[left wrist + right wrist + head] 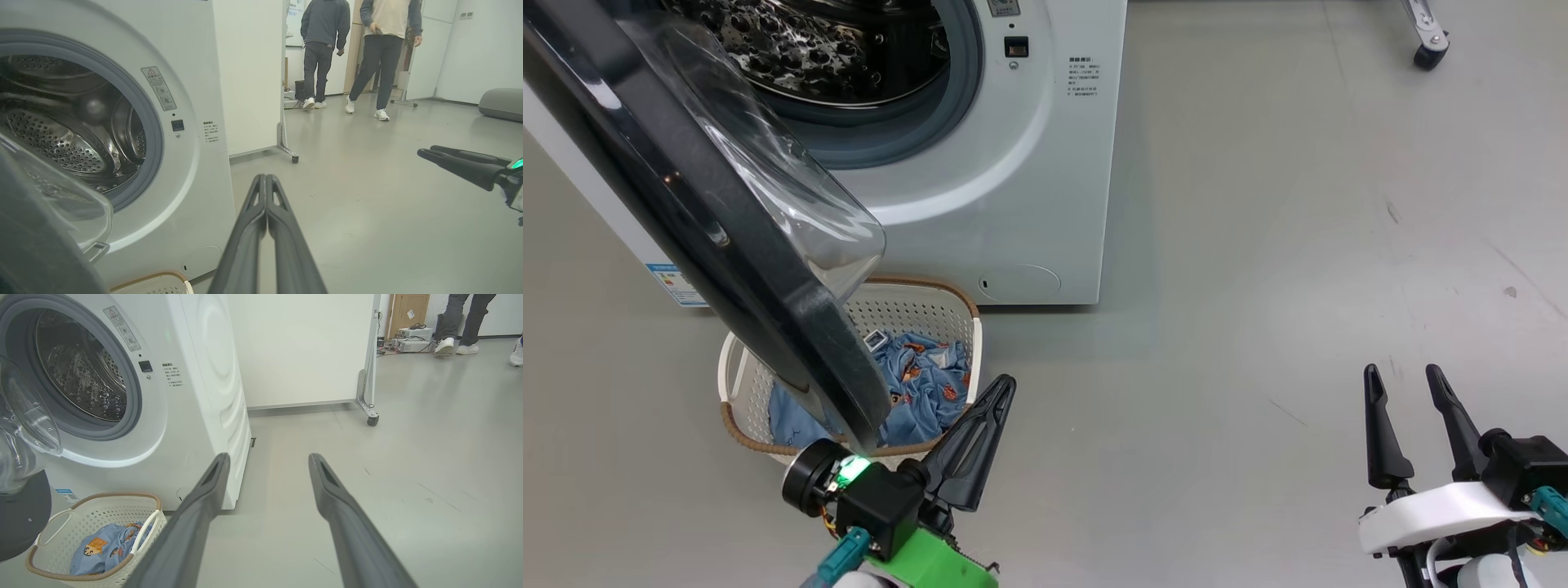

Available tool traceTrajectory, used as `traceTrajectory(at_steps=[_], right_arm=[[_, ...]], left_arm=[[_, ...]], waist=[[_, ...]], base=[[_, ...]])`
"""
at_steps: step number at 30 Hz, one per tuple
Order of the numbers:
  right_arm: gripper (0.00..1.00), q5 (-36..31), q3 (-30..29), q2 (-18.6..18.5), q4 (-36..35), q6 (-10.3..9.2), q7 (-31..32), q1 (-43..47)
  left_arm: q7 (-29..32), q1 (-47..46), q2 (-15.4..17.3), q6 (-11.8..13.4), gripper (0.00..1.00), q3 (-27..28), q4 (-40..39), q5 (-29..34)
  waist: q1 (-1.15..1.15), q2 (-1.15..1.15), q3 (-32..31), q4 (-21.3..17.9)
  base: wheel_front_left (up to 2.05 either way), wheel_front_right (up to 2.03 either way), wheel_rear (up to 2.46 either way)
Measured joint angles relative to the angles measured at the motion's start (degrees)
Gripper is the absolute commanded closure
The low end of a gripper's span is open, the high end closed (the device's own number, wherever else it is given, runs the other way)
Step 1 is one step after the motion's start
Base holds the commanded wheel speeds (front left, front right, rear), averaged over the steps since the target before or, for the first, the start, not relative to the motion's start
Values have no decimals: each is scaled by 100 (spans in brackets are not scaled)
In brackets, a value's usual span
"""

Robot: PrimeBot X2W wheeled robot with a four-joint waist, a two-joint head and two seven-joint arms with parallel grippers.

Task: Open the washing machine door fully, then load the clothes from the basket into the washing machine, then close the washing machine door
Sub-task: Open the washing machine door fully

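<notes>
The white washing machine [1013, 180] stands at the upper left with its steel drum [833, 49] exposed. Its black door [711, 229] is swung open toward me, the clear bowl window [792, 196] bulging out, and it hangs over the basket [931, 304]. Light blue printed clothes [923, 384] lie in the basket. My left gripper [1001, 388] is shut and empty, just right of the door's lower edge and the basket rim. My right gripper [1405, 374] stands open and empty over bare floor far to the right. The right wrist view shows the basket [94, 506] and clothes [102, 547] at lower left.
Grey floor spreads to the right of the machine. A white wheeled panel [310, 347] stands behind the machine, its caster [372, 419] on the floor. Two persons [351, 49] walk at the far end of the room. A castor leg [1427, 45] shows at the head view's top right.
</notes>
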Motion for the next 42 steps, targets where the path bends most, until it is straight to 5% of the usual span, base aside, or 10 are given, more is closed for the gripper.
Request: traceTrajectory(at_steps=[20,42], right_arm=[[0,1,-129,10,-10,0,0,-115],[0,19,-186,34,134,1,0,-136]], left_arm=[[0,-625,-132,1,100,839,969,-124],[0,-687,-379,32,100,1129,1339,-221]], waist=[[0,0,412,39],[0,0,409,348]], base=[[0,0,0],[0,0,0]])
